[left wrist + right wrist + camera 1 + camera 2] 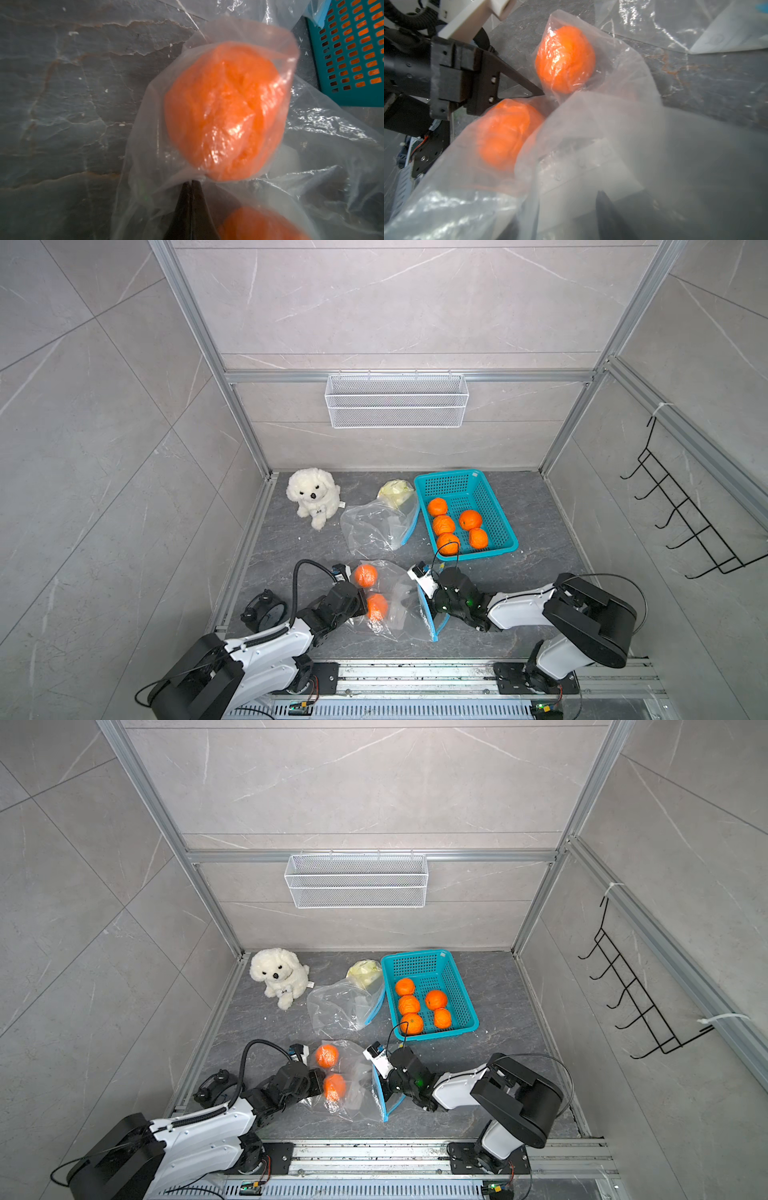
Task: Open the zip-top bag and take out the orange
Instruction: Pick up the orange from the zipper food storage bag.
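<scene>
Left jaws are pinched fully shut on the film of the zip-top bag (399,601), in the fold between the back orange (365,576) and the front orange (377,607). Right jaws sit at the bag's blue zip strip (428,614), seemingly in its mouth; through the hazy plastic I cannot tell how wide they stand. The bag lies midway along the counter's (291,539) front edge. The left should anchor the film while the right reaches low for the front orange, avoiding loose folds. Toward the back right, a teal basket (482,554) holds five oranges, with a second clear bag (374,526) just beside it. A plush dog (313,497) occupies the back left corner, well apart.
</scene>
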{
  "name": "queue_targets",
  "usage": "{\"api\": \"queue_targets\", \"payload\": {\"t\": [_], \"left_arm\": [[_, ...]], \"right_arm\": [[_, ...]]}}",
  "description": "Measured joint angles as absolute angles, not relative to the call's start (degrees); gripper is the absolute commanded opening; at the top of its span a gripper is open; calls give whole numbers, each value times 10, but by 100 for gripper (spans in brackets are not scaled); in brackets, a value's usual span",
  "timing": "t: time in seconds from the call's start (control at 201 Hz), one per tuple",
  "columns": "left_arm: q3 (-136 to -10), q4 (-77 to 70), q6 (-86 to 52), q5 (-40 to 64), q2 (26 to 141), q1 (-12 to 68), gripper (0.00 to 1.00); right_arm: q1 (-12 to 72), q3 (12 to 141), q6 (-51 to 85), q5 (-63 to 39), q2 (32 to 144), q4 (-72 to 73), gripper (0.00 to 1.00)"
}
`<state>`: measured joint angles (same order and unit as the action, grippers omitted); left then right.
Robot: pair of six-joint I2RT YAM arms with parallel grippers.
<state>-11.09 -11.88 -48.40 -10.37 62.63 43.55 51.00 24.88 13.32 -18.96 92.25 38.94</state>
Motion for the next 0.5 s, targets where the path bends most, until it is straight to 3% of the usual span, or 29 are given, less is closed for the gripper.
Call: {"api": "queue_targets", "payload": {"t": [0.299, 0.323, 0.348, 0.503], "left_arm": [[-150, -125, -485, -148, 690, 476, 0], [-151, -125, -485, -152, 692, 480, 0], [-152, -126, -485, -157, 694, 483, 0], [-166, -125, -488, -188, 717, 509, 0]], "right_arm": [[530, 255, 125, -243, 957, 430, 65], [533, 257, 123, -246, 958, 431, 75], [536, 260, 124, -248, 959, 431, 78], [555, 292, 109, -249, 967, 416, 79]]}}
